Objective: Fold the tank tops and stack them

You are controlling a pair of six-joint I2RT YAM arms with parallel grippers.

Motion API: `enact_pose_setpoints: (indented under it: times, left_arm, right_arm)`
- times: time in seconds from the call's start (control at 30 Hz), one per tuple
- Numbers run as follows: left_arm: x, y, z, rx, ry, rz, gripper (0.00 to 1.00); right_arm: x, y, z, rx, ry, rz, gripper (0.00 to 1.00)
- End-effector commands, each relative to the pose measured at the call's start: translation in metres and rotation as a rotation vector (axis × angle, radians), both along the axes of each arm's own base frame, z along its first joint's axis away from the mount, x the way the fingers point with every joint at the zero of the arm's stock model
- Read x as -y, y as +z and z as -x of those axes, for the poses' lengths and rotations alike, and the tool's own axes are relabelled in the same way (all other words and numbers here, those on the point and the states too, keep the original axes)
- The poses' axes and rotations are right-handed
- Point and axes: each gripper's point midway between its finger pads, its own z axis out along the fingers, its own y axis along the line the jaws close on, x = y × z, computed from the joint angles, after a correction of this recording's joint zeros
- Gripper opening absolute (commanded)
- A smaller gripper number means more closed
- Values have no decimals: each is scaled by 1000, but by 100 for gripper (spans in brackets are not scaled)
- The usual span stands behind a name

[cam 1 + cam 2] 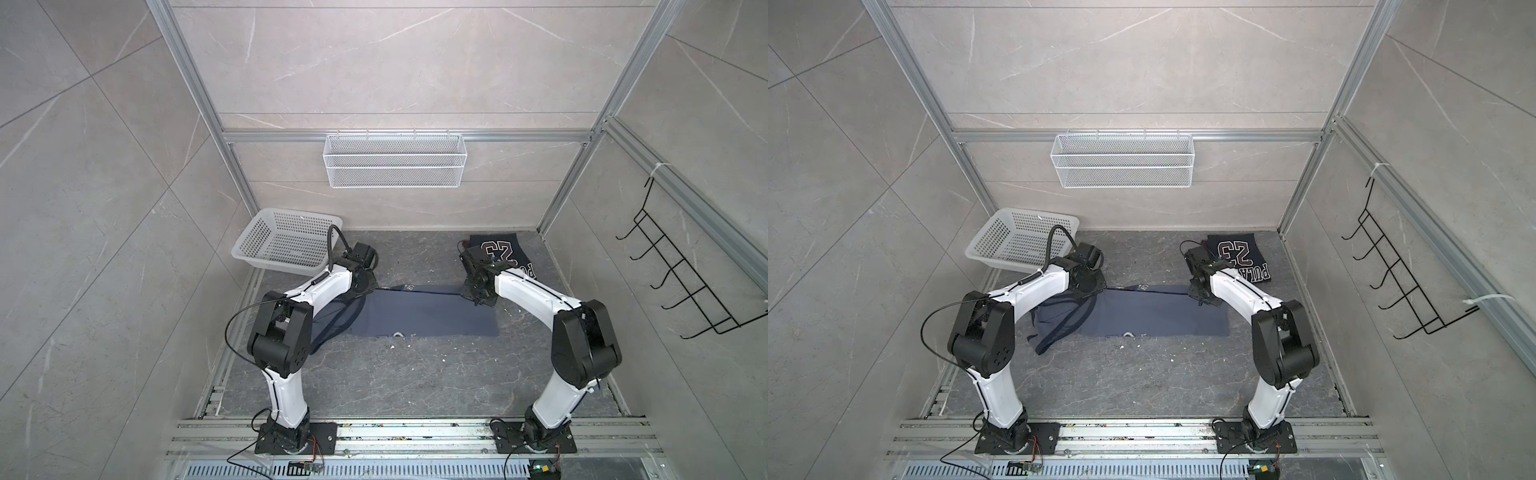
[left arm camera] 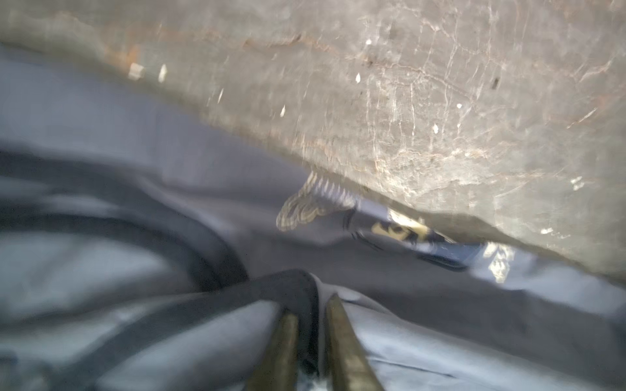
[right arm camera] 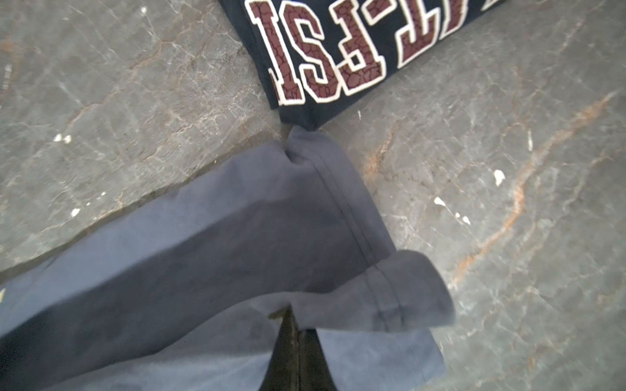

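Right wrist view shows the blue-grey tank top point(image 3: 220, 243) as a long folded band of plain cloth with a stitched hem, one end corner curled over. The right pincer point(image 3: 293, 316) is clamped shut on that hem. Close to the band's far corner lies the navy tank top point(image 3: 338, 50), folded flat, its dark-red block letters edged in white.

In both top views the blue-grey top point(image 1: 424, 311) stretches across the middle of the table point(image 1: 415, 374), its far edge drawn straight between the two pincers and its dark straps bunched under the left arm. The left pincer point(image 2: 311, 304) has its fingers slightly apart with a dark strap edge between them. The blur hides whether they pinch it.

Dark grey veined stone with white flecks forms the surface. Pale tiled walls and metal framing enclose it, with a white plastic basket point(image 1: 245, 249) at the far left, a wire basket point(image 1: 395, 166) on the back rail and a black hook rack point(image 1: 685, 282) on the right.
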Motion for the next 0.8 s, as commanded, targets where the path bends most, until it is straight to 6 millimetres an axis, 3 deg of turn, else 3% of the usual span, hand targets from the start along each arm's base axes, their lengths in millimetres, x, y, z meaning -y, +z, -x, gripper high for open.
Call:
enact_pose_setpoints:
  times: [0.0,0.03,0.1,0.23,0.33,0.53,0.63,0.77]
  left_arm:
    - [-1,5,-9,-20,-43,-7,51]
    - [-6,8,-7,-34,-45,-21,59]
    - [-21,24,0,-19,-40,-67,71]
    - [-67,65,43,43,29,-145,80]
    - [-101,72,93,46,117,-184,79]
    - [-146,34,175,-50,307,-162,71]
    - [-152,10,193,-97,333,-151,67]
    - [-151,-13,202,-187,330,-167,57]
  right_arm:
    - [0,-3,-15,-15,41,24,19]
    - [3,-1,-14,-24,40,46,33]
    - [7,5,-11,-24,56,72,47]
    - [7,23,14,-3,102,67,58]
    - [-5,31,39,18,161,26,59]
    - [-26,21,80,11,215,-64,59]
    - [-26,19,88,8,222,-81,59]
    - [-25,20,90,8,235,-73,59]
